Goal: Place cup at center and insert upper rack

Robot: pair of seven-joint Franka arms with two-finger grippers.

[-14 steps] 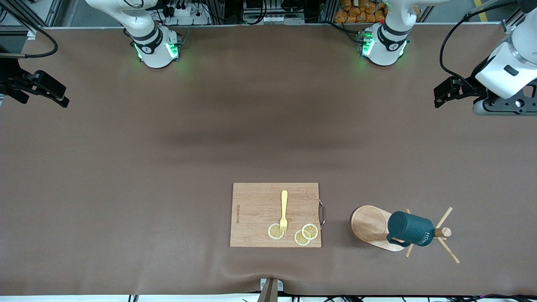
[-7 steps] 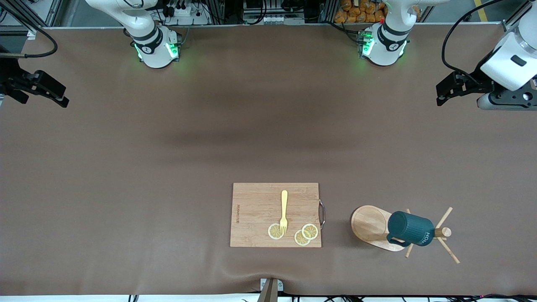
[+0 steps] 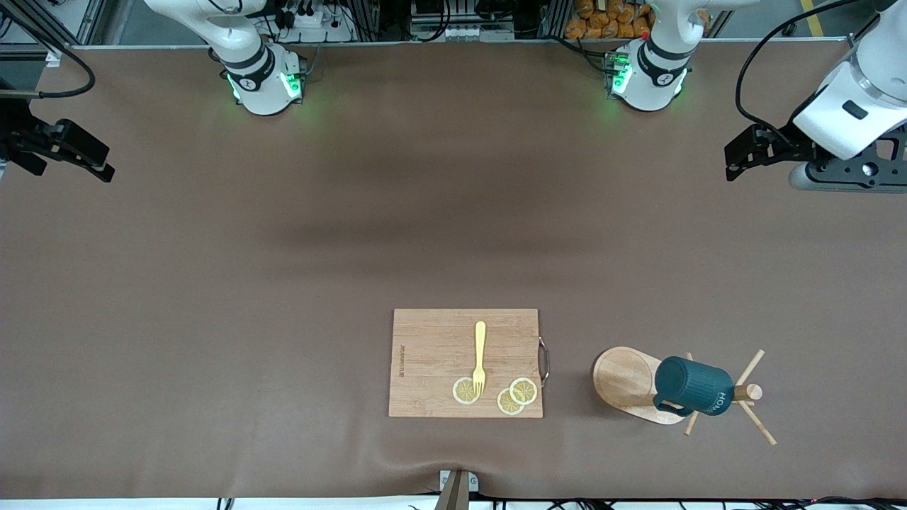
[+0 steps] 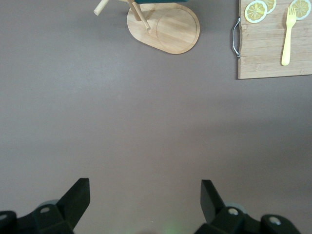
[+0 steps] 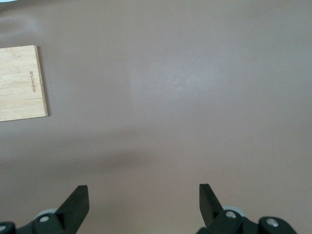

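The dark teal cup (image 3: 693, 387) hangs on the light wooden mug tree, against its pole under the thin pegs (image 3: 751, 392), above the oval base (image 3: 622, 377). The tree stands near the front camera, toward the left arm's end of the table. In the left wrist view the base (image 4: 165, 29) and a peg (image 4: 138, 14) show, with only a sliver of the cup (image 4: 156, 1). My left gripper (image 3: 733, 159) is open and empty, up over bare table well away from the tree; its own view (image 4: 145, 192) shows the jaws wide apart. My right gripper (image 3: 103, 168) waits open and empty at the right arm's end, as its own view (image 5: 144, 195) also shows.
A rectangular wooden cutting board (image 3: 425, 354) with a metal handle lies beside the tree, toward the table's middle. On it are a yellow fork (image 3: 480, 354) and three lemon slices (image 3: 516, 397). The board also shows in the left wrist view (image 4: 263, 53) and the right wrist view (image 5: 19, 83).
My left gripper has shifted a little, first toward the table's end and then back toward the middle. The right arm, cup and tree have not moved.
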